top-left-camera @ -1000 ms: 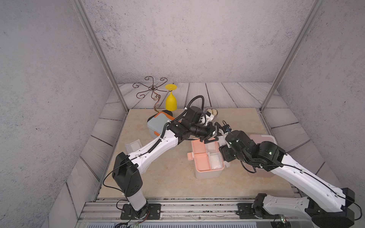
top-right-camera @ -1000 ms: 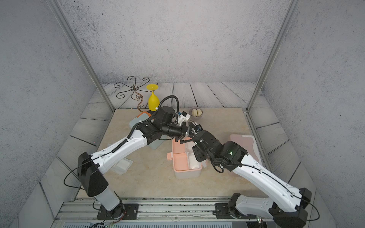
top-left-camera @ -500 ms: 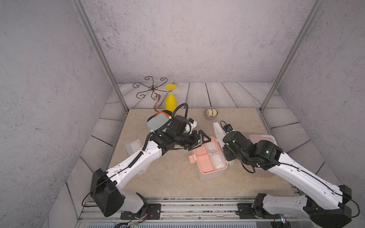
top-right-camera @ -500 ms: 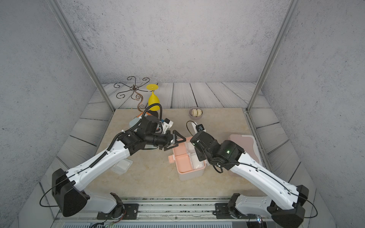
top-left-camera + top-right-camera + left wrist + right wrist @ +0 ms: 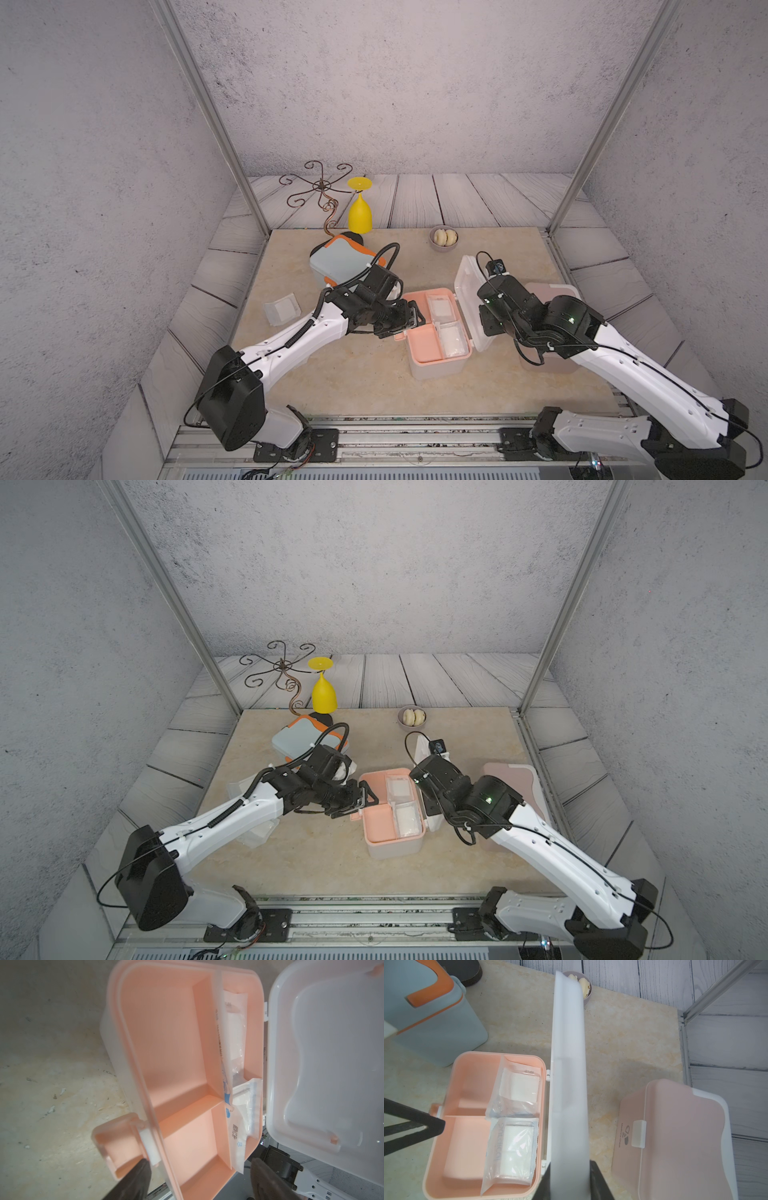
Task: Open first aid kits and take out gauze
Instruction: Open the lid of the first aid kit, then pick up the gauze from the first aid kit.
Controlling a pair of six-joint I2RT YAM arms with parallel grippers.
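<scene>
1 gauze packet point(image 5: 282, 309) is seen loose on the table point(image 5: 365, 386). The wire stand point(image 5: 320, 185), yellow glass point(image 5: 360, 216) and shut grey-blue kit point(image 5: 340, 259) are set further back, the kit partly hidden by the left arm point(image 5: 299, 332). The left gripper point(image 5: 200, 1162) is held spread beside the white kit's point(image 5: 440, 368) latch point(image 5: 116, 1147). 2 gauze packets point(image 5: 451, 338) are lodged inside it, on the lid side. Its lid point(image 5: 467, 303) is stood near upright, pinched by the right gripper point(image 5: 571, 1164). The shut pink kit point(image 5: 675, 1126) is largely covered by the right arm point(image 5: 623, 361).

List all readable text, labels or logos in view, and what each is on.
"Medicine Chest", with a small logo: on the pink kit lid, beside its white latch.
Blue print on the gauze packets: too blurred to read.
Nothing else legible.
</scene>
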